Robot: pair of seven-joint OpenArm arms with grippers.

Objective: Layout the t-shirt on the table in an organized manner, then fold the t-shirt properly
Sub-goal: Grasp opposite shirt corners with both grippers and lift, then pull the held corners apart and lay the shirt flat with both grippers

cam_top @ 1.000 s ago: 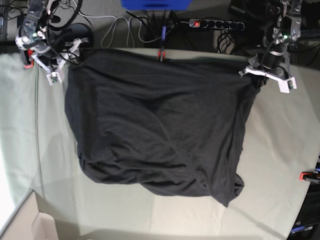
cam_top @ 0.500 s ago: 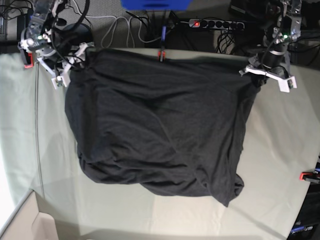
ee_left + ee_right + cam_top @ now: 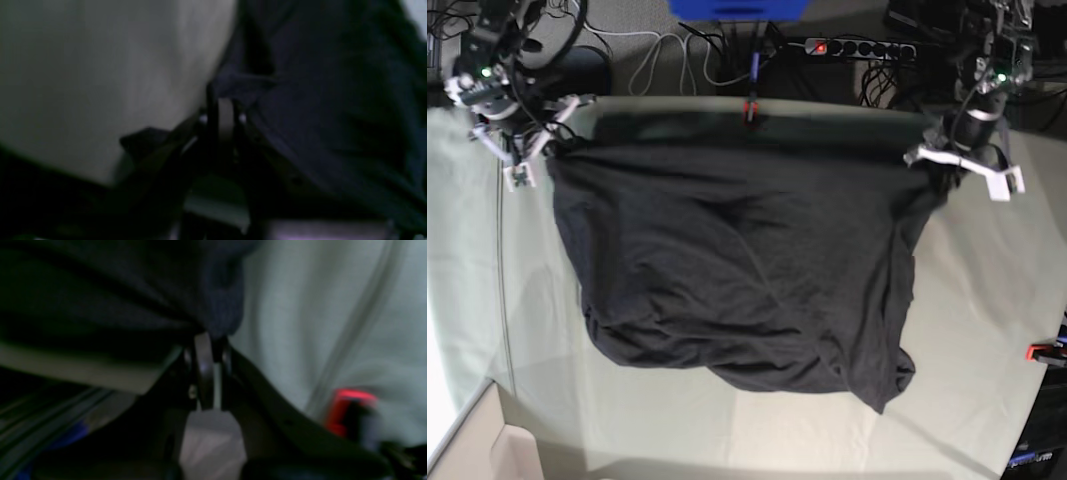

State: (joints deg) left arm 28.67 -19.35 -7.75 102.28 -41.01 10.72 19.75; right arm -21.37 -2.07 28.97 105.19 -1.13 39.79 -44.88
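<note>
The dark charcoal t-shirt [image 3: 737,270] lies spread and rumpled over the middle of the pale grey-green table [image 3: 987,330]. Its far edge is stretched between my two grippers. At the shirt's far right corner my left gripper [image 3: 949,170] is shut on the cloth. The left wrist view shows those closed fingertips [image 3: 222,100] pinching a fold of the t-shirt [image 3: 333,100]. My right gripper [image 3: 545,148] is at the far left corner. In the right wrist view it [image 3: 210,336] is shut on the t-shirt's [image 3: 116,290] edge above the table [image 3: 317,306].
A red clamp [image 3: 749,108] grips the table's back edge, and another [image 3: 1042,352] sits at the right edge. One more red clamp [image 3: 350,410] is close to my right gripper. Behind the table lie a power strip [image 3: 857,47] and cables.
My right gripper has closed on the shirt's far left corner and drawn it out to the left. The shirt's far edge now runs taut, a little nearer than before. My left gripper has barely shifted.
</note>
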